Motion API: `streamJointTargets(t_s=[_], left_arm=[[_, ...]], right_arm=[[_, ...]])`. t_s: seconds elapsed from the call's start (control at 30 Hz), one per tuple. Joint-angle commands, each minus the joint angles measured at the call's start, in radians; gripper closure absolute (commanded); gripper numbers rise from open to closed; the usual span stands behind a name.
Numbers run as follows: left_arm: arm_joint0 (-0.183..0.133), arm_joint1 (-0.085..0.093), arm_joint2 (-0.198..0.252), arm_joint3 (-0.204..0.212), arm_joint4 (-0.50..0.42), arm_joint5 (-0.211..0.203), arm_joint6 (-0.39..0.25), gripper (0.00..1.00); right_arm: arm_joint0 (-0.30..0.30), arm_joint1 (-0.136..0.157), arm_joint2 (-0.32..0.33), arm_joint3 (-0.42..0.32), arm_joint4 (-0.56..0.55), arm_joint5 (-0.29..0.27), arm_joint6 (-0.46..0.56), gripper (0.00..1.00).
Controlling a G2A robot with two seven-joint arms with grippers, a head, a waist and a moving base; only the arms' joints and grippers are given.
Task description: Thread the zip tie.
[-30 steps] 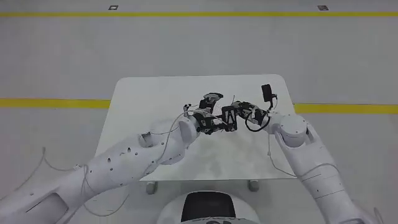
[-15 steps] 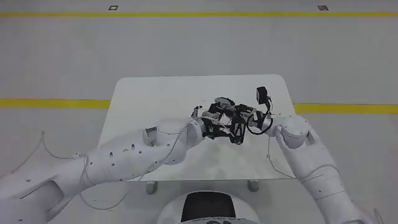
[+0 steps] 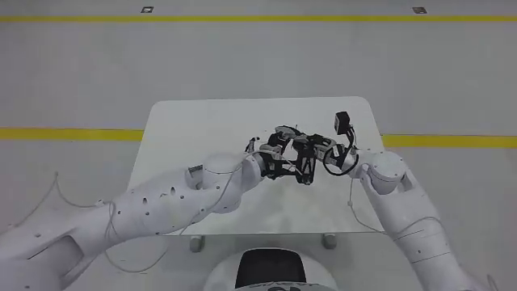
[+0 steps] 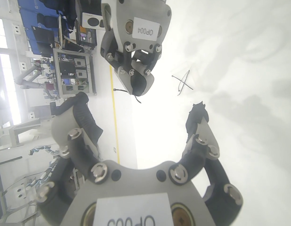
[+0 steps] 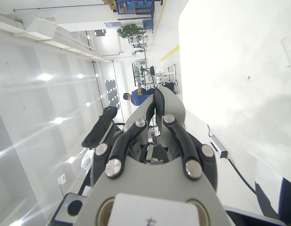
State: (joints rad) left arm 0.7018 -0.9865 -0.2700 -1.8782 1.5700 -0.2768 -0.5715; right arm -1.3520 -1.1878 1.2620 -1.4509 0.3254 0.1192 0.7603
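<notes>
My right gripper (image 4: 137, 90) is shut on a thin black zip tie (image 4: 121, 90), whose short ends stick out on both sides of the fingertips. In its own wrist view the right gripper (image 5: 157, 94) has its fingers pressed together, with the tie (image 5: 149, 71) curving out beyond them. My left gripper (image 4: 140, 114) faces it, open and holding nothing, a short way from the held tie. A second thin black tie (image 4: 183, 83) lies crossed over itself on the white table (image 3: 186, 129). Both the left gripper (image 3: 283, 143) and the right gripper (image 3: 311, 149) hang over the table's middle.
The white table has rounded corners and bare surface to the left and front. Yellow floor lines run behind and beside it. Racks and equipment stand far off in the room.
My left gripper has swung in to the right and turned to face the right gripper, closing the gap. The right gripper shifted slightly and stays shut on the tie.
</notes>
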Motion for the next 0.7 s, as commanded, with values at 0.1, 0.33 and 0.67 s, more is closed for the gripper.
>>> streamJointTargets(t_s=[0.1,0.33,0.67], left_arm=[[-0.001,0.0,0.0,-0.001,0.0,0.001,0.001,0.0],[0.007,0.0,-0.006,0.014,0.0,-0.019,0.016,0.09],[0.006,-0.003,-0.004,0.02,0.0,-0.017,-0.005,0.56]], right_arm=[[0.0,0.0,0.0,0.0,-0.001,0.0,-0.001,1.0],[-0.015,0.002,-0.001,-0.021,0.003,-0.02,-0.013,1.0],[-0.033,0.007,0.006,-0.04,-0.003,-0.033,-0.027,1.0]])
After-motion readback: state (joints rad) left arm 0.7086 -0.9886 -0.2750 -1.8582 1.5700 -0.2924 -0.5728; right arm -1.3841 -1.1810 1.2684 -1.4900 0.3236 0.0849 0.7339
